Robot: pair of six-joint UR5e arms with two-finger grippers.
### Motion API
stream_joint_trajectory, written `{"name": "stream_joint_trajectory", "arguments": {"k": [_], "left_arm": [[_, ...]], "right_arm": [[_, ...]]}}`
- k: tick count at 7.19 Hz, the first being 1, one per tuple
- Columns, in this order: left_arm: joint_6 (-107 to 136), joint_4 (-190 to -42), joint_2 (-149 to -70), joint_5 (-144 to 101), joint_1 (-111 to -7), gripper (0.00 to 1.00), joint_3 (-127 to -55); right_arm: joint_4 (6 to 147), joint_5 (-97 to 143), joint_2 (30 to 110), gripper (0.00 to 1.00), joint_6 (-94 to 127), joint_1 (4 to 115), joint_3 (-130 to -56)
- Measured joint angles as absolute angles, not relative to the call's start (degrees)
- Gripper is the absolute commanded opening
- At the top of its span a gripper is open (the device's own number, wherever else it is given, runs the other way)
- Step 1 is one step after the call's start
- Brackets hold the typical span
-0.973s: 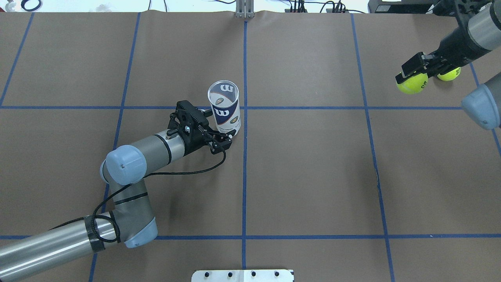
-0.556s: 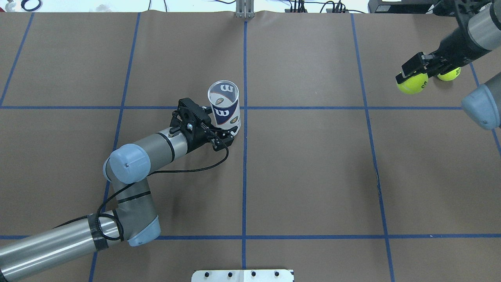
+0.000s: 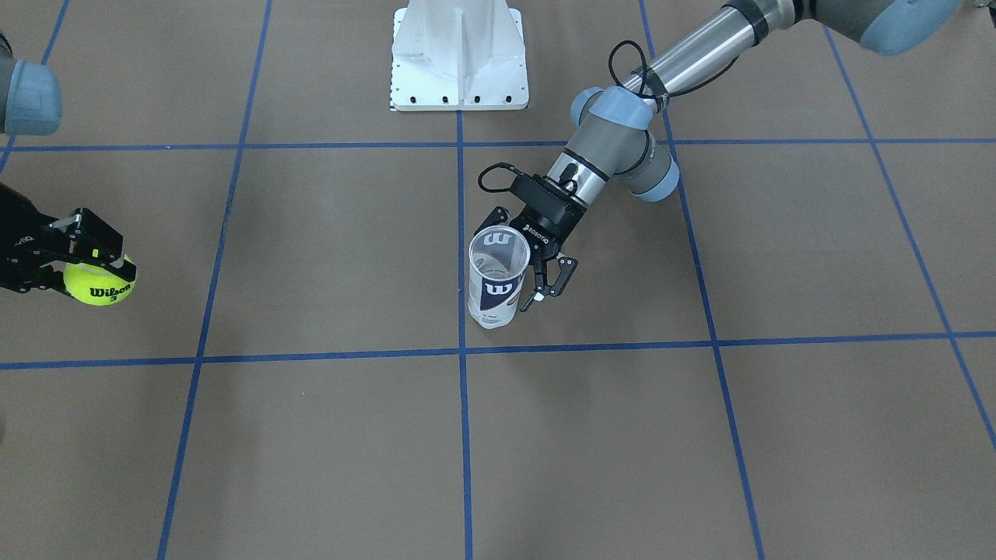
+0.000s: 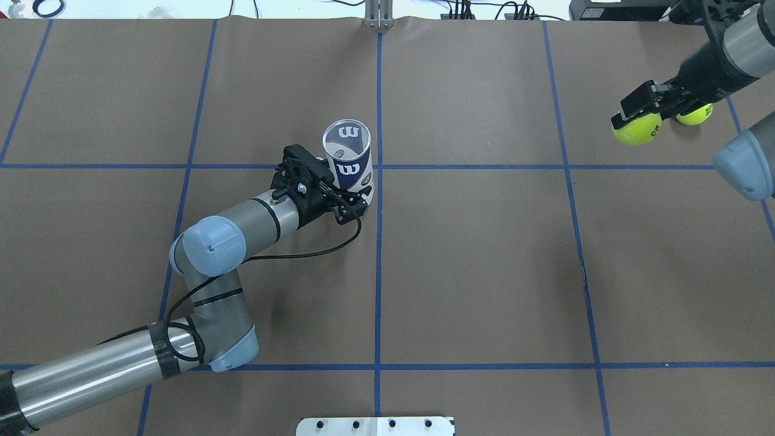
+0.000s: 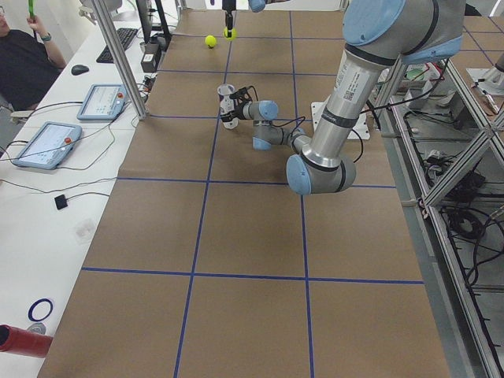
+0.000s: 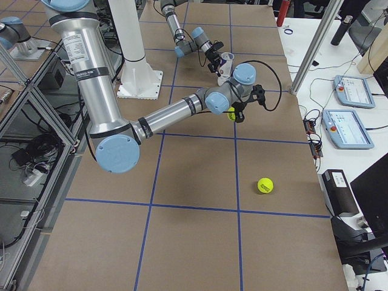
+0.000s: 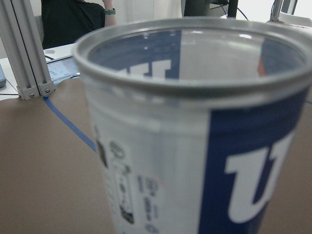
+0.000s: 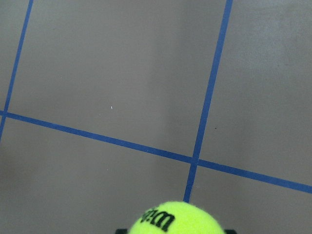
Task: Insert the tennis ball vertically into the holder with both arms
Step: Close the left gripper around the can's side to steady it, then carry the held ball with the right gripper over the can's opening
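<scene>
The holder (image 4: 348, 158), a clear can with a navy and white label, stands upright near the table's middle, mouth up and with nothing inside. My left gripper (image 4: 353, 195) is open, its fingers straddling the can; one fingertip (image 3: 554, 286) stands clear of the can's wall. The can (image 7: 195, 146) fills the left wrist view. At the far right of the table my right gripper (image 4: 636, 121) is shut on the tennis ball (image 4: 637, 130), held above the table. The same ball (image 3: 97, 281) shows its Wilson lettering, and its top (image 8: 175, 219) shows in the right wrist view.
A second tennis ball (image 4: 694, 114) lies on the table just behind the right gripper. The white pedestal base (image 3: 459, 54) sits at the robot's edge. A person (image 5: 24, 63) sits beside tablets (image 5: 43, 144) along the far side table.
My left arm has pushed forward, so its open fingers now reach further around the can. The can has shifted slightly away. The right gripper and ball have hardly moved.
</scene>
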State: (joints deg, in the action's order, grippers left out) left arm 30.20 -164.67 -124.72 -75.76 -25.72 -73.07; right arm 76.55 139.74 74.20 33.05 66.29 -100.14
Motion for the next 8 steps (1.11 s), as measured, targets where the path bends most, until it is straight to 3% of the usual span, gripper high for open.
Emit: {"name": "stream_joint_trajectory", "arguments": {"k": [8], "left_arm": [[30.32,-164.88,-125.84,-75.67,-25.32,0.99,-71.83]], "right_arm": [[76.77,139.92,67.90,0.00,40.70,63.82,-100.04]]}}
